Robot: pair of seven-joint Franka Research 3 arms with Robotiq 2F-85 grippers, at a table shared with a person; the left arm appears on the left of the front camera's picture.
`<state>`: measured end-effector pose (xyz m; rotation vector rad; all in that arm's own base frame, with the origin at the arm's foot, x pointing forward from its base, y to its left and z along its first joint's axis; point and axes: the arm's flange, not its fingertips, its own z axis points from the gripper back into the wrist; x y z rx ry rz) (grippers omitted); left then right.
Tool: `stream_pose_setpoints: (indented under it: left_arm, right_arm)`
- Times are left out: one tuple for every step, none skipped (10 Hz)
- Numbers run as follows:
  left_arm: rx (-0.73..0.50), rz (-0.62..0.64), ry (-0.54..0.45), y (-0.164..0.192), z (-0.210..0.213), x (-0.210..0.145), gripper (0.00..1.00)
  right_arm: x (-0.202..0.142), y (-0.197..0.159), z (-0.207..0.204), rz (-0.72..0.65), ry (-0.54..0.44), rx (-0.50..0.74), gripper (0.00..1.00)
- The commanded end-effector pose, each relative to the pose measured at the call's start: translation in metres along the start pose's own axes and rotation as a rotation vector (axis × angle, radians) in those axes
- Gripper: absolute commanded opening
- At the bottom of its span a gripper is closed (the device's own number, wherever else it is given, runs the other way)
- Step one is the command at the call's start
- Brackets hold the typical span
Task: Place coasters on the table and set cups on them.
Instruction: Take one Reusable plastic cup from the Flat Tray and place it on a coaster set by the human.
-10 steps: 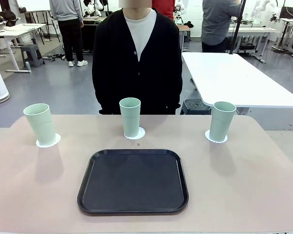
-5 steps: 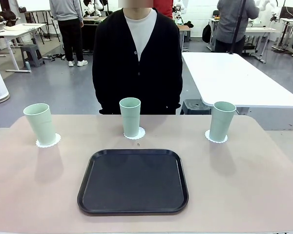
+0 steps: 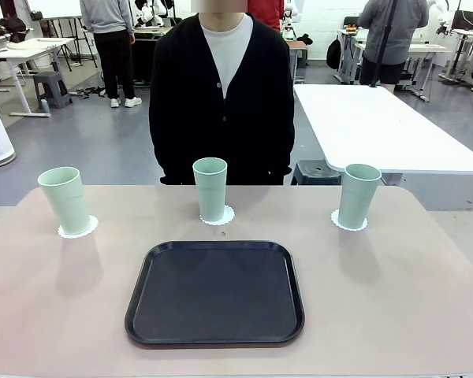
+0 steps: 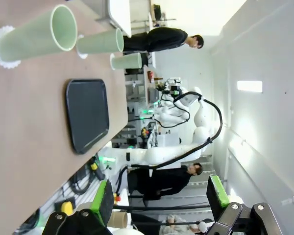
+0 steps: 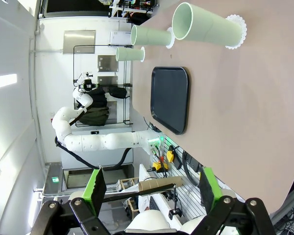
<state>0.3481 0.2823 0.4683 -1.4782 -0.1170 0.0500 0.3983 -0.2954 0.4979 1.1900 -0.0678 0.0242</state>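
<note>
On the beige bench (image 3: pixel 426 276), three cups (image 3: pixel 210 190) stand upright on their coasters (image 3: pixel 78 229) behind the tray (image 3: pixel 215 293). Left hand (image 4: pixel 159 198) and right hand (image 5: pixel 149 188) gape apart, empty; best stay clear.

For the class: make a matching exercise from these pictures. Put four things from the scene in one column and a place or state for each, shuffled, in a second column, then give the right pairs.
Column 1
1. black tray
2. middle cup
3. left gripper
4. white table

Column 2
A. jaws open, holding nothing
B. standing upright on a coaster, just in front of the person
C. lying bare on the beige table, nearer the robot than the cups
D. beyond the beige table, on the right

Pairs: 1-C, 2-B, 3-A, 4-D
</note>
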Motion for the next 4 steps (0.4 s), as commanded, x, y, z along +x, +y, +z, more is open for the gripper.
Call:
stream_pose_setpoints:
  left_arm:
    - [-0.005,-0.003,-0.006,-0.0001,0.0004,-0.0004,1.0]
    - [-0.005,-0.003,-0.006,-0.0001,0.0004,-0.0004,1.0]
    - [-0.005,-0.003,-0.006,-0.0001,0.0004,-0.0004,1.0]
    - [-0.005,-0.003,-0.006,-0.0001,0.0004,-0.0004,1.0]
  right_arm:
    - [0.0005,0.0022,-0.0005,-0.001,0.0,0.008,1.0]
    - [0.0005,0.0022,-0.0005,-0.001,0.0,0.008,1.0]
    - [0.0005,0.0022,-0.0005,-0.001,0.0,0.008,1.0]
    - [0.0005,0.0022,-0.0005,-0.001,0.0,0.008,1.0]
